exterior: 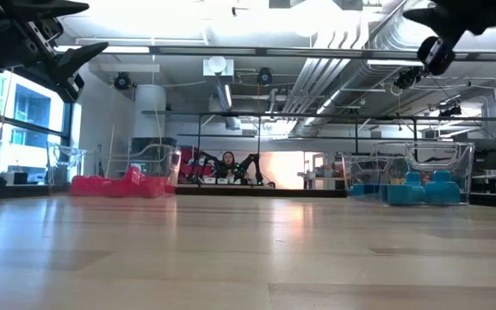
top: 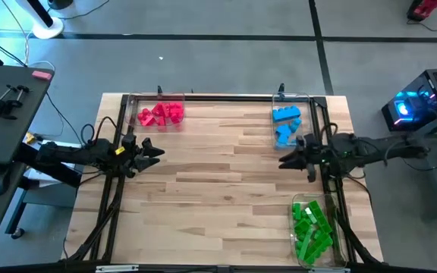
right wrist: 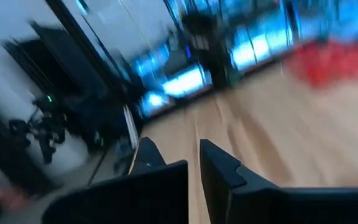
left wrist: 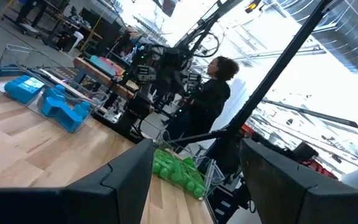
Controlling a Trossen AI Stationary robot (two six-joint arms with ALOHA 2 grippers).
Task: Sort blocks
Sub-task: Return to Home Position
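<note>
Blocks (top: 311,224): three heaps, one per colour, each in its own clear tray.
Trays: three on the table (top: 218,189), one at the near right corner and two along the far edge.
Green blocks (top: 309,231): heaped in the near right tray (top: 294,243), filling most of it; too piled up to count singly.
Grippers: two, both raised off the table top at mid-depth and pointing inward at each other, well apart.
Left gripper (top: 160,152): over the left side of the table, jaws partly open, nothing between them.
Right gripper (top: 285,161): over the right side, between the green tray and the blue one; jaws parted by a narrower gap than the left pair, nothing between them.
Red blocks (top: 161,114): one loose cluster in the far left tray (top: 139,105); single pieces cannot be counted.
Blue blocks (top: 286,123): one cluster in the far right tray (top: 306,106), a few chunky pieces, the exact count unclear.
Spacing: the red and blue heaps are well apart, at opposite ends of the far edge.
Room behind: one person (exterior: 228,164) shows beyond the far edge in the low view.
</note>
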